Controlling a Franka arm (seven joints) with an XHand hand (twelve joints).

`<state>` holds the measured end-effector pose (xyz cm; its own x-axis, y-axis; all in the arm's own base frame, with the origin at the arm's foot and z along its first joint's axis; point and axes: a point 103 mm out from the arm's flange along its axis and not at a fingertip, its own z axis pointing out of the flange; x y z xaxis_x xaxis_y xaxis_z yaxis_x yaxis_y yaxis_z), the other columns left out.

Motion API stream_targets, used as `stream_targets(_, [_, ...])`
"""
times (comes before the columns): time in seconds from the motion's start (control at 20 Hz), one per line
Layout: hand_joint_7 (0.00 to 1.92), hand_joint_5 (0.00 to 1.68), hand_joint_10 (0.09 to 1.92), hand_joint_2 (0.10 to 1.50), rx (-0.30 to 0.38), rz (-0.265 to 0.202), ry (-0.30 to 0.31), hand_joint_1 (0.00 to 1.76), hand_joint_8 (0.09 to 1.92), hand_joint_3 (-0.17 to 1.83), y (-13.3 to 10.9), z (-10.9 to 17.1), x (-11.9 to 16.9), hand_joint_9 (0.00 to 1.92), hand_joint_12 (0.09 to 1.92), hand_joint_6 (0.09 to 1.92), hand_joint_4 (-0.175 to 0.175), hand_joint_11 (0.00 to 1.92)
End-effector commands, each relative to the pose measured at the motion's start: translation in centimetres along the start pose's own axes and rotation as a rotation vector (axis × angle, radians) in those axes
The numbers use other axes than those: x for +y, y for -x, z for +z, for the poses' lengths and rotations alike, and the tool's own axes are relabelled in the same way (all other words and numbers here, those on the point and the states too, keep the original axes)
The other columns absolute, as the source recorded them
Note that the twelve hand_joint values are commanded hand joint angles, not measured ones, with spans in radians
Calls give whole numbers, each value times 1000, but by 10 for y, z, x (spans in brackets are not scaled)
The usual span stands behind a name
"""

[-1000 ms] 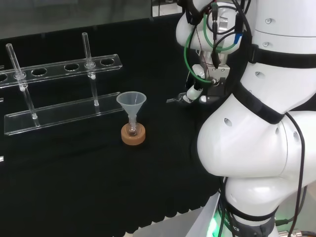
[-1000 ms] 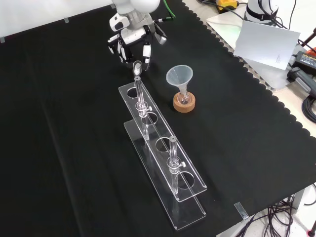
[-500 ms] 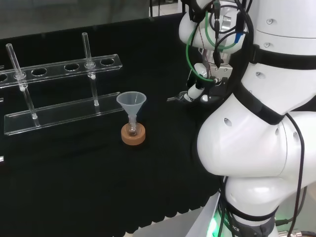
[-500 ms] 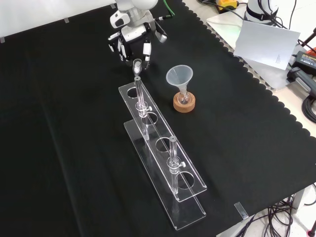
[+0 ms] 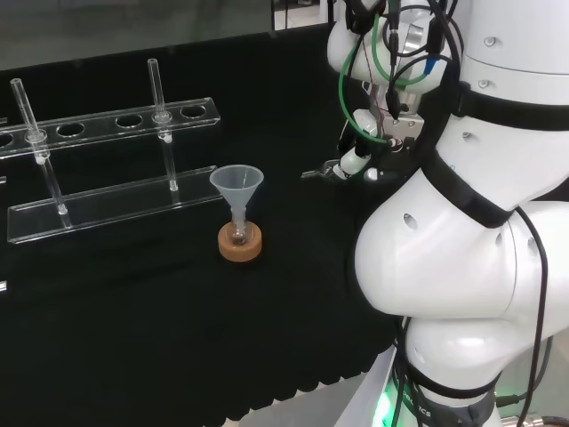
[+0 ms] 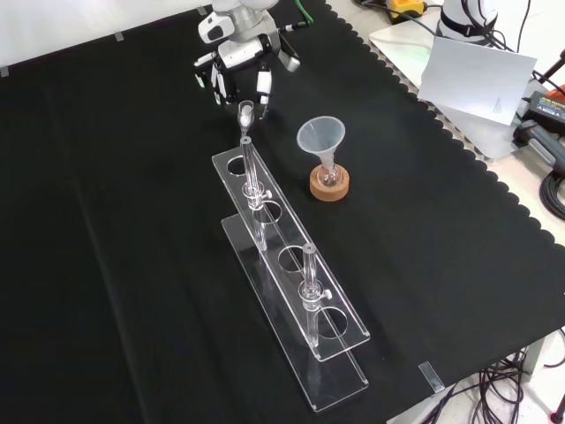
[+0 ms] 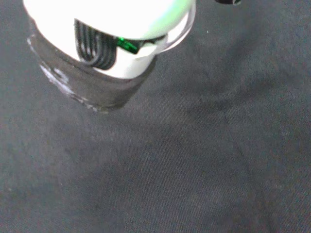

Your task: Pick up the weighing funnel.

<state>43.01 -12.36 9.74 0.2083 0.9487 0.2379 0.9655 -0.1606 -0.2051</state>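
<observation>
While the black-and-white robot hand (image 6: 237,64) hangs over the black bench cloth (image 6: 106,221) at twelve o'clock in the front view, I can tell that it holds something clear in its fingers.

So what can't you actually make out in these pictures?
- Head view: the black and white hand is partly behind the big white arm link; exactly what it holds is unclear.
- Front view: the hand is too small to show its exact grip.
- Wrist view: a blurred white part of the hand hides some black cloth.
</observation>
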Motion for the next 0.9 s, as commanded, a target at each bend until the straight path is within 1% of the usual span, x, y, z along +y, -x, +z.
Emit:
stream_targets(0.05, [1645,1590,235,584,17,-17,16,1160,87,640,-3,-9,-2,1036,1498,87,175,0])
stream_targets(0.35, [1646,1590,234,584,34,-46,40,1160,87,640,-10,-24,-2,1035,1498,87,175,0])
stream_targets(0.9, [1648,1590,230,585,70,-63,86,1159,87,640,-18,-44,-9,1032,1497,87,175,0])
